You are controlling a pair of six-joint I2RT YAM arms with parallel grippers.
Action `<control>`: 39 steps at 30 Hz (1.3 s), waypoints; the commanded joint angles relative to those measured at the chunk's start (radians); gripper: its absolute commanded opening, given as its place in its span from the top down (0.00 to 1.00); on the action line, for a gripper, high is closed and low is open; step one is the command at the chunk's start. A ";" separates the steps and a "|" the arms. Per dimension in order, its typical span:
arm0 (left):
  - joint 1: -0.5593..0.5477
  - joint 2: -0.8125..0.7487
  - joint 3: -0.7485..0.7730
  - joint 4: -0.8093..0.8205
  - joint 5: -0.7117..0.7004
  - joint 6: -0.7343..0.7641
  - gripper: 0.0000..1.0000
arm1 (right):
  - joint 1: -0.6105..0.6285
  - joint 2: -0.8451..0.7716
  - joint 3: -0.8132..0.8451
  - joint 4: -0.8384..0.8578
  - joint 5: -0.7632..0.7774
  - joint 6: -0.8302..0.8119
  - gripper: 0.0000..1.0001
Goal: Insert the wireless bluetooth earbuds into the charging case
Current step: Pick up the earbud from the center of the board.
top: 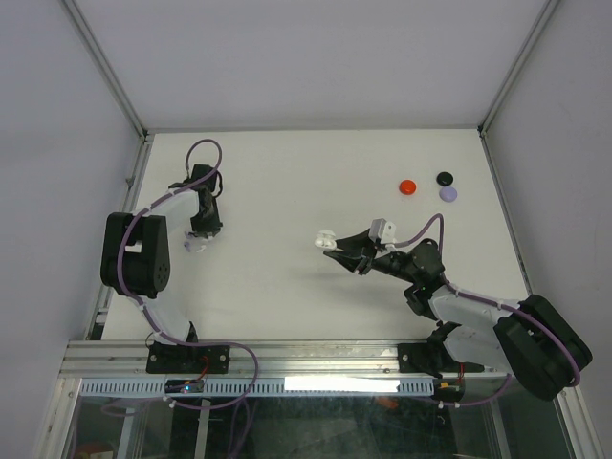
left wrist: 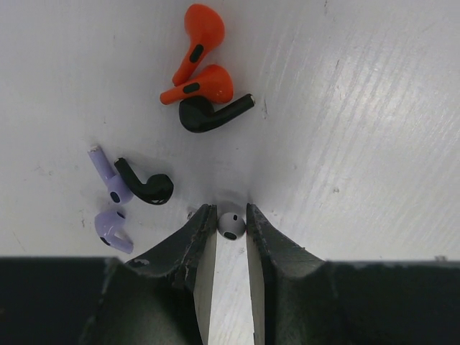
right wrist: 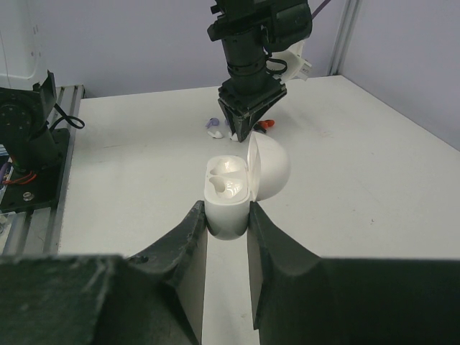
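Nearest you, the right gripper [right wrist: 226,215] is pinching the case [right wrist: 231,192] by its lower body, at low centre of the right wrist view. The mouth faces up and the lid [right wrist: 269,167] stands open on the right. Both sockets [right wrist: 224,169] look empty. They sit one behind the other, so the case's long axis runs away from that camera. Judge it a hard, glossy shell: light, and apt to twist in the pinch if you press a bud in off-centre.

Farther out, at the left of the top view, the left gripper [left wrist: 230,211] is closing its fingers [left wrist: 195,241] on the white bud [left wrist: 231,226], one at each side of the head. This shows at lower centre of the left wrist view. Only the rounded head with a dark slot is visible. The stem is hidden, so you cannot tell which way its long axis lies. Expect it to be featherlight, stiff and slick — the round head could squirt out, so a hold across its widest part seems safest.

Beyond it lie the lavender buds [left wrist: 108,176] at left, the black buds [left wrist: 147,188] and, at upper centre, the red buds [left wrist: 201,86], with stems at assorted angles.

Farthest, at the upper right of the top view, sit three round pieces [top: 408,186] — red, black and lavender — well apart from both grippers.
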 commanded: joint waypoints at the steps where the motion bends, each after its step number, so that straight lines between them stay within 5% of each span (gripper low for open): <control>1: 0.014 0.003 0.016 -0.010 0.063 -0.023 0.76 | 0.004 -0.021 0.005 0.039 0.000 -0.006 1.00; 19: 0.014 -0.107 -0.024 0.026 0.297 -0.173 0.93 | 0.004 -0.016 0.008 0.039 0.006 -0.010 1.00; 39: 0.004 -0.065 -0.062 0.053 0.300 -0.206 0.72 | 0.005 -0.005 0.002 0.048 0.011 -0.012 1.00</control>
